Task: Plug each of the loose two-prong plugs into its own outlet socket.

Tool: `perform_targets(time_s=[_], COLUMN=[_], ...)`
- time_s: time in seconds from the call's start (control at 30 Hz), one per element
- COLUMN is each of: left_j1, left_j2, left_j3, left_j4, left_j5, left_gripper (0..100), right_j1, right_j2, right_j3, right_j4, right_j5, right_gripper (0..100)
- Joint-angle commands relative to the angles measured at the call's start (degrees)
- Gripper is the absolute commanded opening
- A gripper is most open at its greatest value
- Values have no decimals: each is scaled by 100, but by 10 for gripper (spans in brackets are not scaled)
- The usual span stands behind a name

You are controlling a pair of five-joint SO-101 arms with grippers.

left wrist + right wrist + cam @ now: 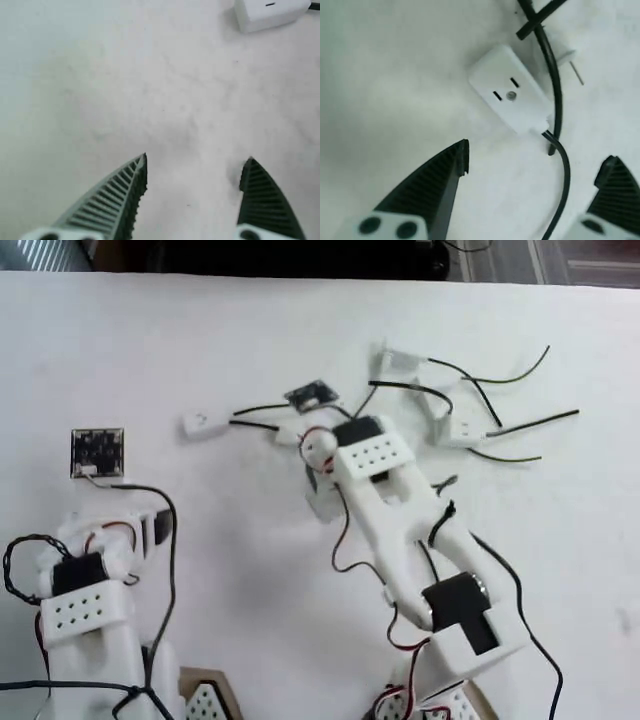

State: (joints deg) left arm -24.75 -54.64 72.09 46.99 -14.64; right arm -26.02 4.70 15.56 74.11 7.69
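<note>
My right gripper (537,152) hangs open over the table, its dark fingers (445,172) apart with nothing between them. Just beyond the tips lies a white outlet socket (512,95) with two slots facing up. A black cable (555,95) runs past its end. A small white two-prong plug (568,59) lies beside that cable. My left gripper (197,159) is open above bare table, with a corner of a white socket (270,12) farther off. From above, a white socket (205,425) and a small white piece (290,435) lie left of the right arm's wrist (370,455).
More white sockets (400,365) (455,430) with thin black leads lie at the back right. A black circuit board (97,452) sits ahead of the left arm (85,590), and a smaller board (312,395) lies near the middle. Red and black wires trail along both arms.
</note>
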Motion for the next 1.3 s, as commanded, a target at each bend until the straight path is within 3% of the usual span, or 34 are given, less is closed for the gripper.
perform_targets(time_s=[0.0,0.2,0.47,0.77,1.13,1.27], left_j1=[-22,-13,-4,-4,-4,-13], left_j2=[-154,-154,-154,-154,-154,-154], left_j3=[-18,-18,-18,-18,-18,-18], left_j4=[-114,-114,-123,-123,-123,-123], left_j5=[-9,0,9,0,0,0], left_gripper=[297,297,297,297,297,297], right_j1=[-286,-356,-813,-189,-84,-66], right_j2=[-286,-400,-778,435,1007,1182], right_j3=[387,554,580,545,422,422], right_j4=[-611,-716,-734,-1631,-1877,-2088], right_j5=[167,193,202,211,211,211], right_gripper=[383,381,260,260,256,178])
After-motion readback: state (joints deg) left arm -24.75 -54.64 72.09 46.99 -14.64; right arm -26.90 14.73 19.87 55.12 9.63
